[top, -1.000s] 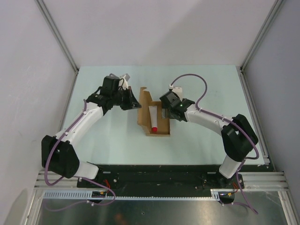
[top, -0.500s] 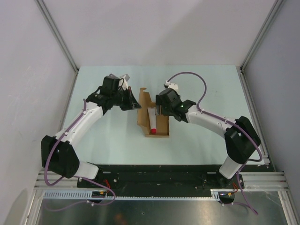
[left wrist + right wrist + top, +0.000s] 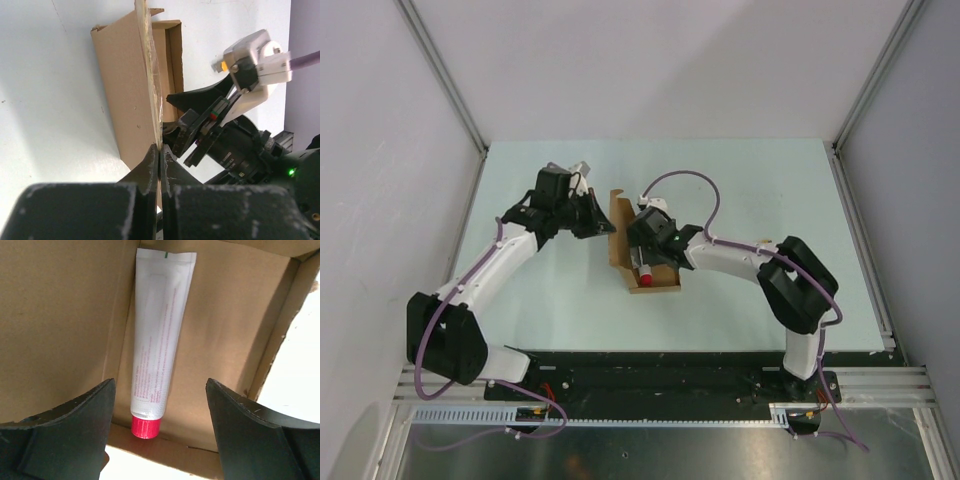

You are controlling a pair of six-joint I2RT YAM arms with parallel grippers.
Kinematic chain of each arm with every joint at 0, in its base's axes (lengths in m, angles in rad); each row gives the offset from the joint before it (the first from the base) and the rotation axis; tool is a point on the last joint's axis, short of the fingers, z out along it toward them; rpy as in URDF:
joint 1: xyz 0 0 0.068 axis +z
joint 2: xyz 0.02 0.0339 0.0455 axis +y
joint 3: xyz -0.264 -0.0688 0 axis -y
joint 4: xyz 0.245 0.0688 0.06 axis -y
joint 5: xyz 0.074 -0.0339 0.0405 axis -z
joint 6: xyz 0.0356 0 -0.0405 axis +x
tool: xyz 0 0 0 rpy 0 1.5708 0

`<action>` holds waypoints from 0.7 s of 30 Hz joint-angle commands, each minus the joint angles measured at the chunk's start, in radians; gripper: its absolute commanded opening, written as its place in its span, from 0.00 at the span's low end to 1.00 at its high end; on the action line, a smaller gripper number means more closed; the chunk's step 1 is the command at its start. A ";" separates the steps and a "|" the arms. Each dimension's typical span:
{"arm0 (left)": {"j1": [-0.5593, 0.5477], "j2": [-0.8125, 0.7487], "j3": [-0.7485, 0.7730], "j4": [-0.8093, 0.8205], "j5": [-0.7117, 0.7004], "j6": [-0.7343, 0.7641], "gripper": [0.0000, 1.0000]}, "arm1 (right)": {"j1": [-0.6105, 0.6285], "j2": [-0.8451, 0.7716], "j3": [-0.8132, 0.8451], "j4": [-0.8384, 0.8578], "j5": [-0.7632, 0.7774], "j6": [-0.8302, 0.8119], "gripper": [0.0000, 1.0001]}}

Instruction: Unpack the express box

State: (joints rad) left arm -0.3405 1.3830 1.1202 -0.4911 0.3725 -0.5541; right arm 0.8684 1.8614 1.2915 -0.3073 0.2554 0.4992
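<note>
Right fingers (image 3: 644,250) have moved over the express box (image 3: 658,284), open above the tube (image 3: 159,335); left fingers (image 3: 151,165) pinch its flap (image 3: 125,90).

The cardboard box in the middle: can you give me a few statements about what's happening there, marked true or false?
1. The left gripper pinches the lid flap of the express box. True.
2. The box is empty. False: a white tube lies inside.
3. The right gripper hangs open over the tube. True.
4. The tube's cap is blue. False: it is red.
</note>
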 commanded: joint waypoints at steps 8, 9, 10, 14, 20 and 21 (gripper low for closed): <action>0.014 -0.041 -0.040 -0.027 -0.011 0.011 0.00 | 0.046 0.099 0.098 -0.007 0.096 -0.064 0.66; 0.015 -0.041 -0.040 -0.027 -0.012 0.014 0.00 | 0.049 0.104 0.098 -0.010 0.100 -0.062 0.65; 0.017 -0.041 -0.042 -0.027 -0.012 0.017 0.00 | 0.050 0.110 0.098 -0.012 0.105 -0.062 0.64; 0.034 -0.038 -0.045 -0.027 -0.014 0.036 0.00 | 0.057 0.127 0.098 -0.016 0.123 -0.062 0.62; 0.063 -0.018 -0.043 -0.026 -0.006 0.066 0.00 | 0.054 0.154 0.098 -0.029 0.131 -0.067 0.56; 0.063 -0.018 -0.040 -0.026 -0.004 0.069 0.00 | 0.053 0.154 0.098 -0.029 0.127 -0.065 0.51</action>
State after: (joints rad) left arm -0.2859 1.3670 1.0916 -0.4877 0.3687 -0.5339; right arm 0.9199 1.9915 1.3529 -0.3286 0.3466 0.4397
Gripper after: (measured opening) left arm 0.008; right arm 0.582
